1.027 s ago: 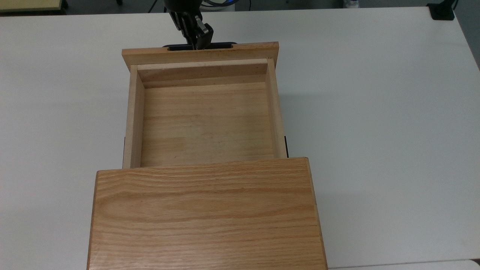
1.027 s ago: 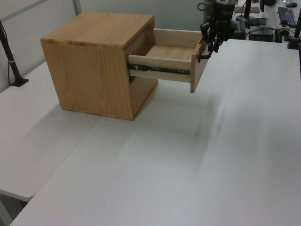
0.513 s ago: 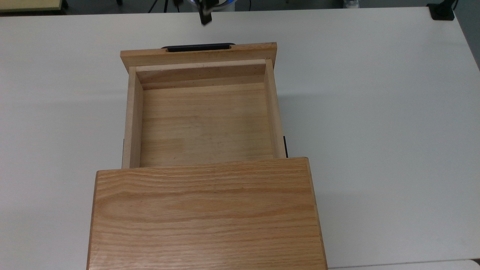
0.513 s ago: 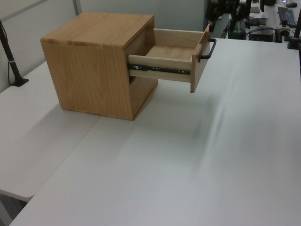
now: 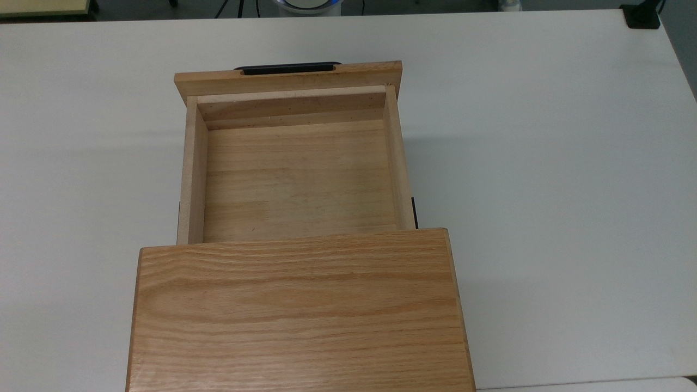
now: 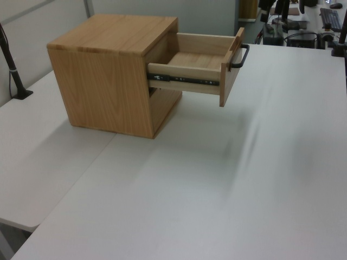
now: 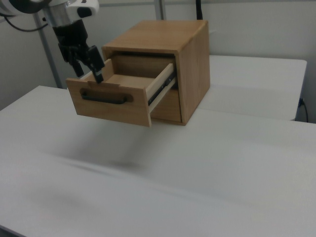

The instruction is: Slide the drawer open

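Observation:
The drawer (image 5: 299,179) stands pulled far out of the oak cabinet (image 5: 299,310), and its light wooden tray holds nothing. Its black bar handle (image 5: 288,68) runs along the front panel at the top view's upper edge of the drawer. In the left view the drawer (image 6: 190,70) hangs on black side rails with its handle (image 6: 241,57) free. In the right view my gripper (image 7: 90,74) hovers open just above the left end of the drawer's front panel (image 7: 111,111), clear of the handle (image 7: 106,98).
The cabinet (image 7: 182,54) sits on a wide white table (image 5: 544,163). A black clamp (image 5: 642,16) is fixed at the top view's far right corner, and a black post (image 6: 13,70) stands at the left view's left edge.
My gripper has let go of the handle and lifted up and away, leaving the top view. The drawer has stayed pulled out.

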Available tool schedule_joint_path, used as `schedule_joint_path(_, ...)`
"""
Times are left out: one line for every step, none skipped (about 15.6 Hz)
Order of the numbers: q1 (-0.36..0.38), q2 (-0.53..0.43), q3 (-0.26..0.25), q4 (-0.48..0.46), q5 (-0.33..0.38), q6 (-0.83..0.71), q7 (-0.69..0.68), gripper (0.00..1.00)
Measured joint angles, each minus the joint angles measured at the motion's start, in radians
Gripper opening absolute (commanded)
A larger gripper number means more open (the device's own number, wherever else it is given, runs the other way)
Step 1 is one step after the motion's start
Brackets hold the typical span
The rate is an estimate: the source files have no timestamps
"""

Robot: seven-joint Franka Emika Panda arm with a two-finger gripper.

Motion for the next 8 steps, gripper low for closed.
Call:
schedule_joint_path(0.003,0.007,0.000,0.000,-0.026,-0.001,-0.062,1.00)
schedule_joint_path(0.006,0.017,0.000,-0.001,-0.047,-0.001,-0.118,1.00)
schedule_joint_path(0.009,0.029,-0.003,0.000,-0.056,-0.001,-0.151,1.00)
schedule_joint_path(0.016,0.041,-0.013,0.003,-0.058,-0.001,-0.169,1.00)
schedule_joint_path(0.031,0.053,-0.034,0.007,-0.058,-0.001,-0.183,1.00)
schedule_joint_path(0.054,0.061,-0.062,0.012,-0.058,-0.004,-0.190,1.00)
schedule_joint_path(0.079,0.067,-0.092,0.018,-0.058,-0.011,-0.196,1.00)
schedule_joint_path(0.098,0.071,-0.115,0.024,-0.058,-0.017,-0.198,1.00)
